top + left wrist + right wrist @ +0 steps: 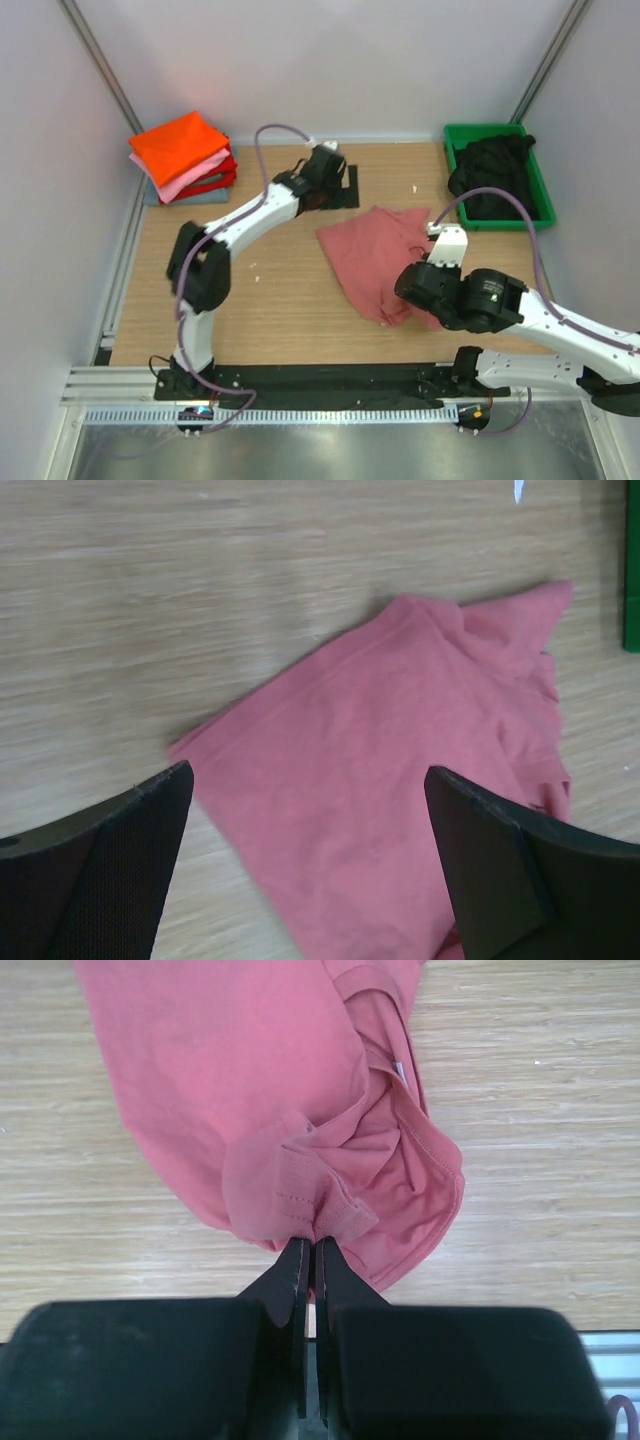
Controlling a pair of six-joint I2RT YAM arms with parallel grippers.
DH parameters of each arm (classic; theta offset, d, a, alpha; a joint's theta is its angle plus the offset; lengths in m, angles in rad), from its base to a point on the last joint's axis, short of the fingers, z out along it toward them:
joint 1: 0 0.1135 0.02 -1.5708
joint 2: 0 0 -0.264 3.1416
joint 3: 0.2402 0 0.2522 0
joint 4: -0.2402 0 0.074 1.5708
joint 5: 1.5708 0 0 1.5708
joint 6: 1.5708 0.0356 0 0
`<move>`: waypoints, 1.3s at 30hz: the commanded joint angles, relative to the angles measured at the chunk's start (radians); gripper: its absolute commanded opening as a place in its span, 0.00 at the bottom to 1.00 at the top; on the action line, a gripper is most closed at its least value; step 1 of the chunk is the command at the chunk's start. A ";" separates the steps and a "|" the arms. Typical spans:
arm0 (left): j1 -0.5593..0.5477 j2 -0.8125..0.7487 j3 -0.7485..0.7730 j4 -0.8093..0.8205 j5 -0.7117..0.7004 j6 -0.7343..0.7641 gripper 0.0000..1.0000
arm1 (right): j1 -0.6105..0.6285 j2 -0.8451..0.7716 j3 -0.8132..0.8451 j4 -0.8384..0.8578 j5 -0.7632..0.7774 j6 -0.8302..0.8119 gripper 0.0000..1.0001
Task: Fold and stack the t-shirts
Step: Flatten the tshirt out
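Note:
A faded salmon-red t-shirt lies crumpled on the wooden table, right of centre. My right gripper is shut on a bunched sleeve hem at the shirt's near edge; seen from above, the gripper sits at the shirt's near right corner. My left gripper hovers at the back of the table, beyond the shirt's far left corner. Its jaws stand wide open and empty, with the shirt lying flat below them. A folded stack of t-shirts, orange on top, sits at the back left. A black t-shirt fills the bin.
The green plastic bin stands at the back right, close to the right wall. White walls close in the table on the left, back and right. Bare wood lies between the left arm and the shirt.

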 commanded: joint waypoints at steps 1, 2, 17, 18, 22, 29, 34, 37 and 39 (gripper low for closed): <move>-0.002 0.182 0.305 -0.049 0.110 0.047 0.97 | 0.002 -0.074 -0.008 -0.021 0.083 0.133 0.01; -0.004 0.283 0.370 -0.099 0.119 0.047 0.96 | 0.002 -0.081 -0.014 -0.018 0.093 0.135 0.01; -0.036 0.686 0.848 -0.134 0.211 -0.008 0.79 | 0.001 -0.059 -0.040 0.042 0.121 0.067 0.01; -0.038 0.691 0.848 -0.129 0.210 -0.006 0.79 | 0.001 -0.059 -0.043 0.046 0.120 0.063 0.01; -0.048 0.711 0.849 -0.107 0.196 -0.009 0.65 | 0.001 -0.056 -0.048 0.057 0.120 0.050 0.01; -0.051 0.726 0.854 -0.083 0.173 -0.015 0.32 | 0.001 -0.059 -0.051 0.066 0.117 0.046 0.01; -0.051 0.703 0.852 -0.109 0.148 -0.006 0.00 | 0.001 -0.056 -0.054 0.069 0.123 0.041 0.01; -0.050 0.633 0.828 -0.162 0.043 0.029 0.00 | 0.002 -0.044 -0.050 0.078 0.126 0.027 0.01; -0.050 0.565 0.764 -0.184 -0.009 0.061 0.00 | 0.001 -0.030 -0.033 0.077 0.135 0.015 0.01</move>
